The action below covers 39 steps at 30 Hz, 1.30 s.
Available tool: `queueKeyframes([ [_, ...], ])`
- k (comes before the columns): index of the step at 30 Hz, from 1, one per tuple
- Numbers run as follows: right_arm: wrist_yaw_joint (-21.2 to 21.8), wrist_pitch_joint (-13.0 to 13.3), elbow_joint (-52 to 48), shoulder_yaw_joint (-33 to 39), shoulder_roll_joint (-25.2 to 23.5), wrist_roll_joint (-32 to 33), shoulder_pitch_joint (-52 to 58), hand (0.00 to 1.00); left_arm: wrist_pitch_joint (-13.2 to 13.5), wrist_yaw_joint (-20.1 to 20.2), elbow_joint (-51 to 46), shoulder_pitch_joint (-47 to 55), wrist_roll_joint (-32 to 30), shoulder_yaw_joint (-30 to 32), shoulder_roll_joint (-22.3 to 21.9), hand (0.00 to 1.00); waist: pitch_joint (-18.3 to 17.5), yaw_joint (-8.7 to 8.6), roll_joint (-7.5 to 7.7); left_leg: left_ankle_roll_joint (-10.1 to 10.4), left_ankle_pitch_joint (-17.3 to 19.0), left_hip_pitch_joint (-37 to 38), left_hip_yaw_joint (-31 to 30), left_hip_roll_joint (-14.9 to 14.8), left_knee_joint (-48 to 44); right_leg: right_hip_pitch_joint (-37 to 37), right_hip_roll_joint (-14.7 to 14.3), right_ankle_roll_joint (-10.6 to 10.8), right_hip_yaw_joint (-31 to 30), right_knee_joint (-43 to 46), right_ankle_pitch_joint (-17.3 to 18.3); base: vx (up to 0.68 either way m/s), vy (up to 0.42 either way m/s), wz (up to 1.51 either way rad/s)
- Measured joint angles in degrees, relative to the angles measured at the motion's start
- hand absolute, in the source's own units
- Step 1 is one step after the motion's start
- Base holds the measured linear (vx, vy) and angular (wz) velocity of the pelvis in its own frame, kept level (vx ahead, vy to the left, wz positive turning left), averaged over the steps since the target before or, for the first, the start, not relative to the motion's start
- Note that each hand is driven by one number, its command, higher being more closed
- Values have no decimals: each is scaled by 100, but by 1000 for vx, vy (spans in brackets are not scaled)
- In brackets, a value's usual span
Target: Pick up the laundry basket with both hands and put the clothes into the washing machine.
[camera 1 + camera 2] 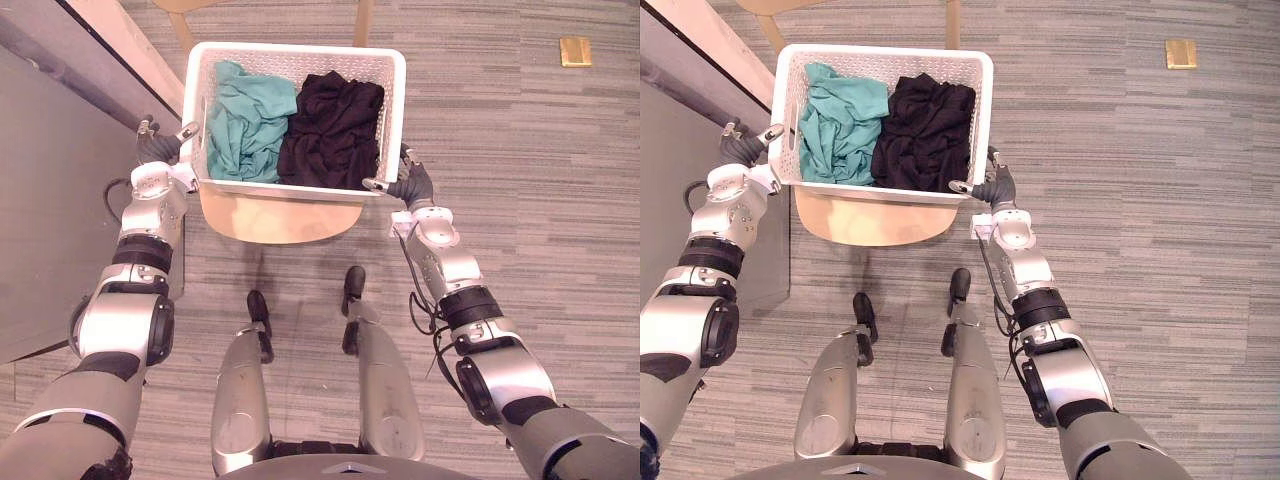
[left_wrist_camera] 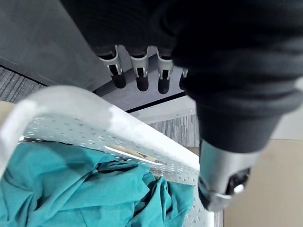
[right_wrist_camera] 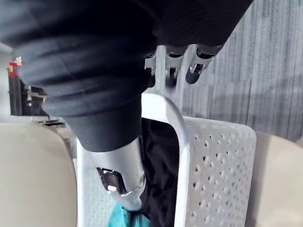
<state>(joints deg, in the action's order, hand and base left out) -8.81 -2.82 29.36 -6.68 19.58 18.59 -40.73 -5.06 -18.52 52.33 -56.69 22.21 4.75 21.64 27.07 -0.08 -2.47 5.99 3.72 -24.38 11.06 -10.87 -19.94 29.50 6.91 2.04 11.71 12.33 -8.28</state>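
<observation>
White basket (image 1: 885, 52) btwn L hand (image 1: 740, 146) & R hand (image 1: 997, 188), thumbs at rim, teal cloth (image 1: 840, 125) by L hand, black cloth (image 1: 925, 130) by R hand, tan seat (image 1: 860, 225) under

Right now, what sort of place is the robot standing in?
Probably a room used for laundry: a white laundry basket of clothes sits on a wooden chair, on grey striped carpet, beside a grey unit.

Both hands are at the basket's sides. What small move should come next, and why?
Probably close both hands on the rim. The left hand and right hand straddle the basket rim, fingers looking straight, and the basket sits on the chair.
</observation>
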Motion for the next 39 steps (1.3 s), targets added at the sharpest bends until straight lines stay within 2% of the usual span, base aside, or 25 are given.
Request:
queueKeyframes([
  [7,133,-14,-504,6,237,-102,145,0,-9,-2,-48,535,10,475,85,0,3,8,58,6,-4,191,-33,-4,18,-189,11,-34,84,50,103,9,-6,3],
  [10,188,-24,-918,73,287,-122,568,0,-3,0,-729,1225,15,638,83,0,5,1,69,11,-7,390,-44,4,106,-361,16,-44,116,67,118,52,-1,6],
  [13,247,-12,-1296,606,293,-352,1425,0,73,13,-1534,2123,12,666,52,0,-2,5,82,13,-9,744,-96,83,250,-600,88,-18,152,272,318,75,9,17],
  [16,244,-17,-1262,1510,96,-589,2359,0,207,46,-2321,3266,8,1040,-353,0,-81,-2,120,5,-4,1093,-142,221,416,-824,190,42,147,425,505,57,27,12],
  [17,246,-24,-1248,1784,-55,-740,2800,0,239,73,-2506,3765,9,1143,-562,0,-221,-6,153,4,-3,1194,-142,253,498,-896,201,78,149,419,547,50,28,4],
  [22,346,-99,-894,2484,-700,-1007,4152,0,256,333,-2634,5438,20,1316,-1396,0,-751,-61,255,-5,99,1865,-141,300,717,-1538,179,127,161,291,679,88,31,3],
  [25,504,-178,-495,2508,-1074,-1211,4813,0,252,546,-2408,6282,-1,1317,-1940,0,-1125,-61,210,-23,208,2267,-184,272,735,-2097,177,188,270,70,727,53,37,15],
  [28,522,-225,-97,2484,-1330,-1231,5055,0,178,662,-2109,6648,11,1294,-2296,0,-1391,-52,177,-49,254,2472,-288,268,846,-2508,183,190,415,-205,710,-12,26,26],
  [30,588,-243,222,2467,-1515,-1230,5264,0,140,793,-1910,7023,14,1153,-2561,0,-1653,9,147,-30,205,2615,-411,342,1059,-2748,225,212,577,-395,668,0,22,38],
  [32,613,-242,524,2356,-1561,-1224,5289,0,109,892,-1781,7115,16,899,-2560,0,-1718,19,135,-43,161,2594,-510,429,1133,-2767,370,247,779,-242,757,-21,-5,60],
  [34,624,-250,795,2258,-1601,-1220,5266,0,107,924,-1775,7089,14,725,-2560,0,-1744,8,117,-170,207,2450,-425,393,1084,-2726,517,234,1036,-28,805,-48,-16,80],
  [35,623,-238,1000,2284,-1678,-1227,5213,0,113,977,-1806,7069,6,641,-2518,0,-1782,17,234,-310,265,2328,-138,292,763,-2718,697,170,1178,-125,751,-3,39,71],
  [36,620,-252,1169,2323,-1679,-1224,5145,0,122,1027,-1786,7031,2,618,-2482,0,-1801,13,176,-418,383,2089,27,24,-62,-2670,798,170,1313,6,717,-21,54,61],
  [37,618,-259,1237,2334,-1655,-1222,5067,0,119,1041,-1790,7024,2,600,-2495,0,-1822,-9,137,-361,454,2031,13,-130,-411,-2637,841,168,1365,103,718,-57,79,45],
  [39,617,-220,1324,2343,-1539,-1196,4890,0,112,1061,-1784,6962,-3,314,-2495,0,-1848,-116,127,-398,703,2182,255,-929,-1118,-2585,1087,261,1476,289,660,-110,179,45],
])
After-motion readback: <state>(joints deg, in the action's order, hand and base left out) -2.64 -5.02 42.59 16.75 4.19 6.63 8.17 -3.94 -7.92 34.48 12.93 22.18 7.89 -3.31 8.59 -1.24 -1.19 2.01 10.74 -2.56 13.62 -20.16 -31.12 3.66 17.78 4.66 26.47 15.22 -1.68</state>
